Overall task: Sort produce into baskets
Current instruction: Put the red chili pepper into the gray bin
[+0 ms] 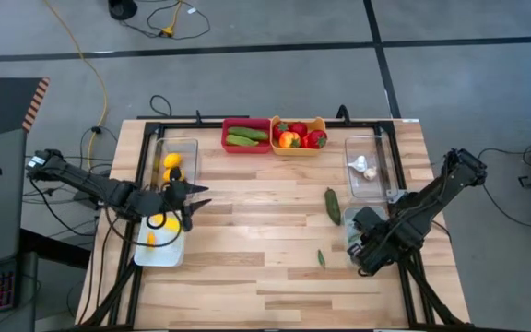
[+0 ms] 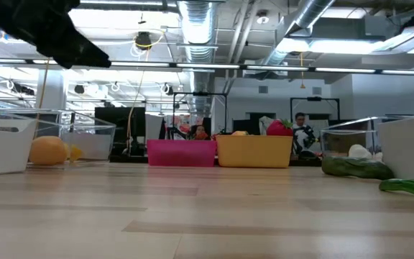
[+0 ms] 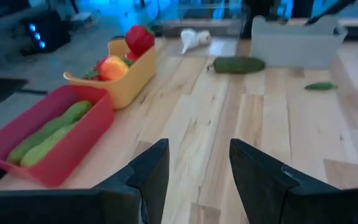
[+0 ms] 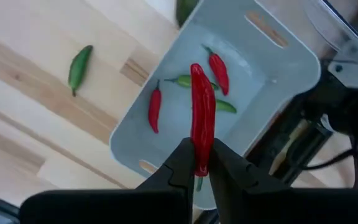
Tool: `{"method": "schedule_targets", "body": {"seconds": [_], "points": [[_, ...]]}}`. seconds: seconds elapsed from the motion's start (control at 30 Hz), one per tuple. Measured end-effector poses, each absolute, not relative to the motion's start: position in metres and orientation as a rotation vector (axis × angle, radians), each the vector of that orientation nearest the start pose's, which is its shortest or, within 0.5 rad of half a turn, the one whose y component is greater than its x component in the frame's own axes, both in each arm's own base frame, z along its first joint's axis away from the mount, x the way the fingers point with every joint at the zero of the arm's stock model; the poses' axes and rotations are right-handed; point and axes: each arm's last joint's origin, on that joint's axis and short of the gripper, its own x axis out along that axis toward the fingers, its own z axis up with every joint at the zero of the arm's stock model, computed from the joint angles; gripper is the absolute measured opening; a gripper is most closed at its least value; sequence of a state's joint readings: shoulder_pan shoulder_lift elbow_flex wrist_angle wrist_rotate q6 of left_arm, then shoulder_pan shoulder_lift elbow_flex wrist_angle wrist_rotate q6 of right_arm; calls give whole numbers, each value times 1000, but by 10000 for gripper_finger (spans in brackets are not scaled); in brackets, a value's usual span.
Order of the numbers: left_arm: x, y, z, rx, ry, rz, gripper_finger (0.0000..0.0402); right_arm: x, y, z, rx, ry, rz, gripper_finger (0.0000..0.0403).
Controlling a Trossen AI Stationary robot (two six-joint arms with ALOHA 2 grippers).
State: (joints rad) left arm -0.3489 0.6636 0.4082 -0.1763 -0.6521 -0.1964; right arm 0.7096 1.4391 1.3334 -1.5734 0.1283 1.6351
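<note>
Right wrist view had the best look at it: the right gripper [image 4: 201, 163] had its jaws pinched nearly shut on the stem end of a red chili [image 4: 202, 121], which stuck straight out past the tips. It hung over the pale tray [image 4: 263, 53] at the right edge of the tabletop [image 1: 265, 221], and that tray already had two red chilies and a couple of green ones in it. So I'd guess this one was about to get dropped in with them.

From above, the left gripper [image 1: 190, 198] hovered over bare tabletop just right of the white tray [image 1: 159, 254] on the left side, jaws partly open with nothing between them that I could see. Yellow pieces sat in that tray and in the clear tub [image 1: 184, 146] behind it.

Other stuff: the red bin [image 1: 247, 147] had cucumbers, the orange bin [image 1: 299, 148] had red and yellow pieces, and the garlic [image 1: 367, 168] was in the right-hand clear tub. A loose cucumber [image 1: 333, 205] and a small green chili [image 1: 321, 259] lay out on the tabletop, not sorted yet.

What could go wrong, imo: the grip was only on the very end of the chili, so it could swing or slip. If the jaws let go while it was near the tray's rim, it could bounce out onto the tabletop. The loose cucumber also lay close to that tray, so a careless sweep of the arm might nudge it.
</note>
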Motion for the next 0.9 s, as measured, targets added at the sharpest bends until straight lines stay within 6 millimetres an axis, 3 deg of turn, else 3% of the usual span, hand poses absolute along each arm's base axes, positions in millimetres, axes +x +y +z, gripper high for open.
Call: {"method": "schedule_targets", "body": {"seconds": [0.5,0.9], "points": [[97,-14,194,-12,131,288,158,183,125,290,469,1567,-683,70],[89,-3,180,41,61,341,158,193,109,290,415,1601,-617,74]]}}
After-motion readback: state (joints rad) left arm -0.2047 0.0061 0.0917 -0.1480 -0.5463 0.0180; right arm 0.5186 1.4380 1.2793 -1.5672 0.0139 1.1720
